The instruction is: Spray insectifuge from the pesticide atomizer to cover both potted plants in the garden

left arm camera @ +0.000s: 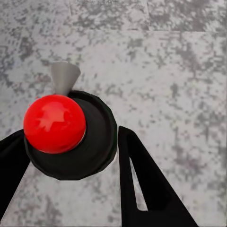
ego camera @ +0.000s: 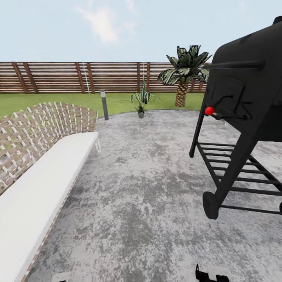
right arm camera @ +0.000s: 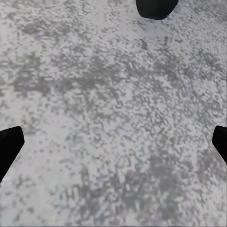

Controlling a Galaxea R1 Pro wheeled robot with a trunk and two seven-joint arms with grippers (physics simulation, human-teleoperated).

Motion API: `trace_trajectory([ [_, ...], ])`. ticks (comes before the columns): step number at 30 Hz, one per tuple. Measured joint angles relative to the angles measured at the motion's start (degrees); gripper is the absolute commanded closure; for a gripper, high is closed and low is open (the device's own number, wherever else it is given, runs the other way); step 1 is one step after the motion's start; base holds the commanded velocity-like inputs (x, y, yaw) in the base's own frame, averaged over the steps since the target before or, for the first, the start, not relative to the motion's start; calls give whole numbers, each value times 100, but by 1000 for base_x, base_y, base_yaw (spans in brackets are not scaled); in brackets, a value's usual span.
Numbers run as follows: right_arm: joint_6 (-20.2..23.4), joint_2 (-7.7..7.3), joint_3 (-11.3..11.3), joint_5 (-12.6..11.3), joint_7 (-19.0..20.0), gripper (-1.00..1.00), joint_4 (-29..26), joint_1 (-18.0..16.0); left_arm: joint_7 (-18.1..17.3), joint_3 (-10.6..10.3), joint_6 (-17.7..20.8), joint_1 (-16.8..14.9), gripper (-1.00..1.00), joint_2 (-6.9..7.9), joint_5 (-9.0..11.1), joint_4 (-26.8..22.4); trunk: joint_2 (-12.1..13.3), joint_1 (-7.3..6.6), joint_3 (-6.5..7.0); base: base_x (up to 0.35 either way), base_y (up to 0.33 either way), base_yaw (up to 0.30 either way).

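The left claw grips the black, red-capped pesticide atomizer for spraying the small olive-green potted plant at upper centre, while the right claw hangs open.

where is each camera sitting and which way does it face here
Head view: high on the robot, facing forward across the grey patio to the fence, with a bench to the left, a black grill to the right, one potted plant ahead.
Left wrist view: on the left arm, aimed down at paving; the left gripper holds a black atomizer with a red top.
Right wrist view: on the right arm, aimed down at bare paving; the right gripper shows spread fingertips.
Shared: the same mottled patio.
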Motion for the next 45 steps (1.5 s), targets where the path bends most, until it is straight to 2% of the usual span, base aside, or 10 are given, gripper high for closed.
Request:
trace_trajectory([
  [45, 0, -18, -1, 8, 9, -100, 1, 0, 0, 0, 0, 0, 100, 0, -1, -2, 0, 0, 0, 340, 0, 23],
])
